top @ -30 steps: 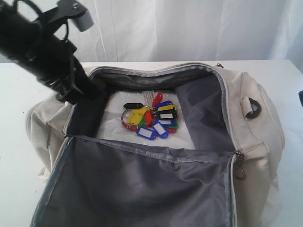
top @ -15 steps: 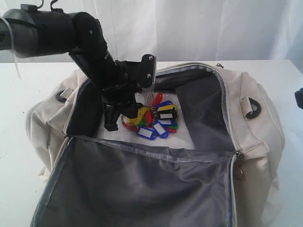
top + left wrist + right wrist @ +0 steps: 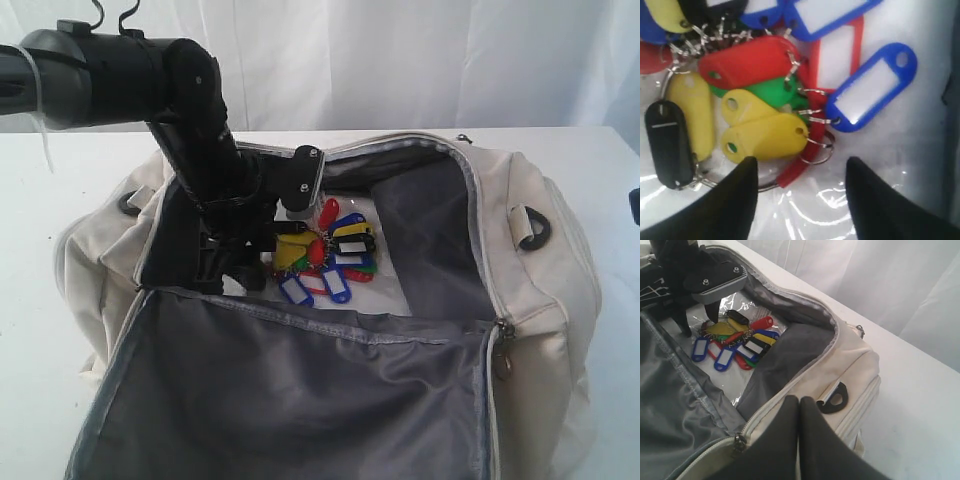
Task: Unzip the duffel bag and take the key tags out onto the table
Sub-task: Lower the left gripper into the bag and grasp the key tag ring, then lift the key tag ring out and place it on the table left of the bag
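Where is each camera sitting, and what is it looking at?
Exterior view: off the arms, above the table, looking down into the open duffel bag; the left arm and open left gripper show.
Left wrist view: on that arm's wrist, inside the bag, close over the key tags; its fingertips show.
Right wrist view: on the other arm's wrist, by the bag's end, looking across it; the shut right gripper shows.
Shared: all three see the key tags.

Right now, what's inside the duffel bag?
Key tags on clear plastic, with the open left end effector at them. The arm hides part of that plastic.
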Robot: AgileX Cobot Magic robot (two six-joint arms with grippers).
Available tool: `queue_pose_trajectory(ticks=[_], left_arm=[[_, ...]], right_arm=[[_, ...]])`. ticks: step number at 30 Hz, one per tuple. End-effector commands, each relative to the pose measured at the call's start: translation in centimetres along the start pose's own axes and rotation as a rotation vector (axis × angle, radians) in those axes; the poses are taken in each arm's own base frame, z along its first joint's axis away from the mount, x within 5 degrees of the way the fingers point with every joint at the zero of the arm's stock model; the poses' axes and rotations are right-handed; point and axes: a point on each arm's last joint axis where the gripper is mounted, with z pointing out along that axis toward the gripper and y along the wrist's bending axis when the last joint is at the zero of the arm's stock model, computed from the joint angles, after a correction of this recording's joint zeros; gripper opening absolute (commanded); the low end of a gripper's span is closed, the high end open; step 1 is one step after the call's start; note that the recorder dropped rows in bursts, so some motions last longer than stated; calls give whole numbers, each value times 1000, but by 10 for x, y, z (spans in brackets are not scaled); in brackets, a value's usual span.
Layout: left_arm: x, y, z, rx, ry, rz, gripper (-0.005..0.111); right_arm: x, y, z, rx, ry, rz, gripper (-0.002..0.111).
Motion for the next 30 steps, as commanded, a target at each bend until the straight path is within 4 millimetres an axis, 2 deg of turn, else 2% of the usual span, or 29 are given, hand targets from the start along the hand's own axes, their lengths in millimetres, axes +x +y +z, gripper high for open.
queue_pose_trajectory(ticks=[1, 5, 10, 13, 15, 19, 24, 27, 30], left_arm=[[-1, -2, -2, 11, 2, 3, 64], [-2, 4, 3, -39, -14, -2, 64], [2, 4, 31, 22, 6, -15, 64], [-1, 1, 42, 56, 1, -24, 63], [-6, -3, 48, 87, 9, -10, 57], [-13, -13, 58, 158, 37, 27, 32], [-20, -21, 55, 196, 65, 58, 0], [-26, -18, 41, 164, 91, 52, 0], [-34, -12, 17, 82, 91, 25, 0]], right_arm=[[0, 0, -1, 5, -17, 10, 0], [0, 0, -1, 5, -17, 10, 0], [0, 0, -1, 5, -17, 12, 0], [0, 0, -1, 5, -17, 12, 0], [0, 0, -1, 5, -17, 12, 0], [0, 0, -1, 5, -17, 12, 0], [0, 0, -2, 5, -19, 12, 0], [0, 0, -2, 5, -19, 12, 0], [0, 0, -2, 5, -19, 12, 0]])
